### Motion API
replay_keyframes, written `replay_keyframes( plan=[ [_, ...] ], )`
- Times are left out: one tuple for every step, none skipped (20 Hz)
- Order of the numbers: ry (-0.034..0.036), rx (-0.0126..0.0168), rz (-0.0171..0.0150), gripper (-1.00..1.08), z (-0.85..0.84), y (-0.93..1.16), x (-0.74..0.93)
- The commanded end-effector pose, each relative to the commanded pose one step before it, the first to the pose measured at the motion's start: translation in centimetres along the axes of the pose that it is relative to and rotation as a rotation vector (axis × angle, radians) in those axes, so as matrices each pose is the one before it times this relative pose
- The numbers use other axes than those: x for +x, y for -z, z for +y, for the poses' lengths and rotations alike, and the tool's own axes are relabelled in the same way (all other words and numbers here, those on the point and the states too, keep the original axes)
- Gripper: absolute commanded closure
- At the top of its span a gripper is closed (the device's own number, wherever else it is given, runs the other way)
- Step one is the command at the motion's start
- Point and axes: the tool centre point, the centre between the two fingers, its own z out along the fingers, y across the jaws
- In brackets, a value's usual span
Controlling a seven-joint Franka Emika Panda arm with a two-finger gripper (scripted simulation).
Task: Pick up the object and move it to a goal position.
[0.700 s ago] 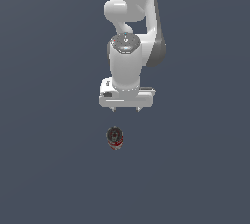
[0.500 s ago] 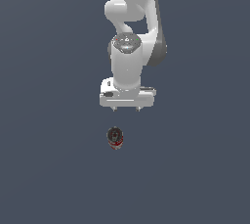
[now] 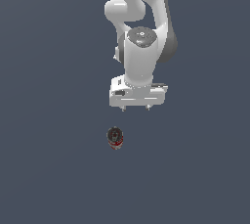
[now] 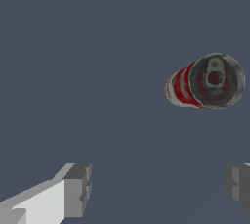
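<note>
Claw (image 3: 135, 107) hangs wide open and empty, pointing down, ready to straddle. The can (image 3: 115, 138) stands upright on the surface (image 3: 49, 169), apart from it, off to the exterior view's left — not lined up yet.

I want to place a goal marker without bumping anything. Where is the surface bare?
Nearly everywhere: the grey surface is bare on both sides of the can and below it in the exterior view. The only crowded strip lies between the can and the open gripper above it.
</note>
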Motion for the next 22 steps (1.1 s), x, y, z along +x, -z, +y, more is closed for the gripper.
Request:
replay_keyframes(
  plan=[
    [-0.00211, -0.00038, -0.0006, -0.92, 0.147, -0.045, 0.033],
    [0.0, 0.0, 0.0, -0.92, 0.01, -0.02, 0.067],
    [-0.00133, 0.00003, -0.00037, -0.92, 0.099, -0.051, 0.101],
    [-0.00132, -0.00001, -0.00042, -0.92, 0.101, -0.062, 0.127],
    [-0.00208, -0.00003, -0.00067, -0.92, 0.154, -0.087, 0.157],
    [-0.00237, -0.00005, -0.00078, -0.92, 0.177, -0.102, 0.184],
    [-0.00278, -0.00007, -0.00092, -0.92, 0.209, -0.121, 0.212],
    [-0.00314, -0.0001, -0.00104, -0.92, 0.237, -0.138, 0.237],
    [-0.00341, -0.00012, -0.00112, -0.92, 0.261, -0.154, 0.264],
    [-0.00371, -0.00016, -0.00122, -0.92, 0.287, -0.172, 0.29],
    [-0.00404, -0.00021, -0.00133, -0.92, 0.316, -0.191, 0.314],
    [-0.00439, -0.00027, -0.00146, -0.92, 0.347, -0.211, 0.339],
    [-0.00476, -0.00034, -0.00159, -0.92, 0.38, -0.233, 0.362],
    [-0.00509, -0.00043, -0.00172, -0.92, 0.412, -0.256, 0.385],
    [-0.00545, -0.00052, -0.00185, -0.92, 0.446, -0.28, 0.407],
    [-0.0057, -0.00062, -0.00196, -0.92, 0.474, -0.303, 0.426],
    [-0.00598, -0.00073, -0.00207, -0.92, 0.503, -0.324, 0.438],
    [-0.0056, -0.00076, -0.00196, -0.92, 0.479, -0.314, 0.408],
    [-0.00516, -0.00077, -0.00183, -0.92, 0.447, -0.298, 0.375],
    [-0.00477, -0.00077, -0.00171, -0.92, 0.419, -0.282, 0.343],
    [-0.00439, -0.00076, -0.00159, -0.92, 0.39, -0.265, 0.312],
    [-0.00404, -0.00075, -0.00148, -0.92, 0.362, -0.247, 0.283]
  ],
)
